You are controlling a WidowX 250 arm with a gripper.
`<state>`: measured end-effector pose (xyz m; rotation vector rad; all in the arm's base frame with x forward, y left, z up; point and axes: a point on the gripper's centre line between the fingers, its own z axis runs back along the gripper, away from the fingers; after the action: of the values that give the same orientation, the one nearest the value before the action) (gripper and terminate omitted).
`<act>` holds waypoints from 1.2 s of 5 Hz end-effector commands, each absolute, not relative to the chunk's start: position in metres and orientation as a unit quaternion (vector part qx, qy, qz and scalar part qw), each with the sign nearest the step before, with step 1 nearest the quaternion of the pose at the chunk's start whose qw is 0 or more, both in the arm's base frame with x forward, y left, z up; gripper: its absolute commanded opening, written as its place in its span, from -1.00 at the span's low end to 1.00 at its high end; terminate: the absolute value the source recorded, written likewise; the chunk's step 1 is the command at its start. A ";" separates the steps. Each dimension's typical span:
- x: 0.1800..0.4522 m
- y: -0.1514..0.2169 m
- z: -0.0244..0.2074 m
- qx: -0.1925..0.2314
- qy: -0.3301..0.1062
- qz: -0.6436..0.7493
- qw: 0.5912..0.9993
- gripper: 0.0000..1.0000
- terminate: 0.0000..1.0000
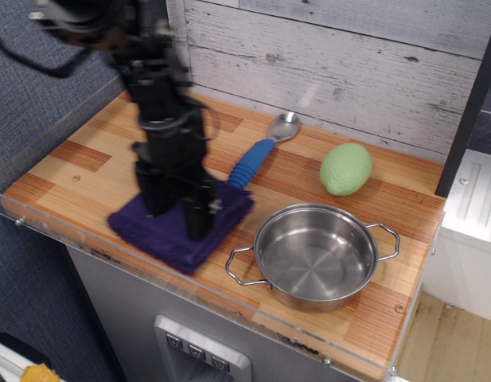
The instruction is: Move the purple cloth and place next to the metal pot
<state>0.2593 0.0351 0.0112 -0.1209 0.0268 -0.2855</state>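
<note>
The purple cloth (177, 235) is dark, folded, and lies on the wooden counter near the front edge, just left of the metal pot (315, 256). The pot is shiny, shallow and empty, with two wire loop handles. My black gripper (175, 213) points straight down onto the middle of the cloth, its fingers pressed into the fabric. The fingers are open on the cloth. The cloth's right edge is a short gap from the pot's left handle.
A blue-handled metal spoon (256, 157) lies behind the cloth, its handle end touching the cloth's back corner. A green oval ball (346, 169) sits behind the pot. A clear acrylic rim (62, 231) runs along the counter's front. A dark post (155, 48) stands at the back left.
</note>
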 end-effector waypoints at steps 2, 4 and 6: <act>0.257 0.015 0.016 -0.050 0.031 -0.149 0.987 1.00 -1.00; 0.249 0.042 0.077 -0.025 -0.005 -0.073 0.997 1.00 -1.00; 0.253 0.038 0.115 -0.023 -0.033 -0.074 0.996 1.00 -1.00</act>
<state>0.2526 0.0395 0.1016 -0.0600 -0.0137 -0.1330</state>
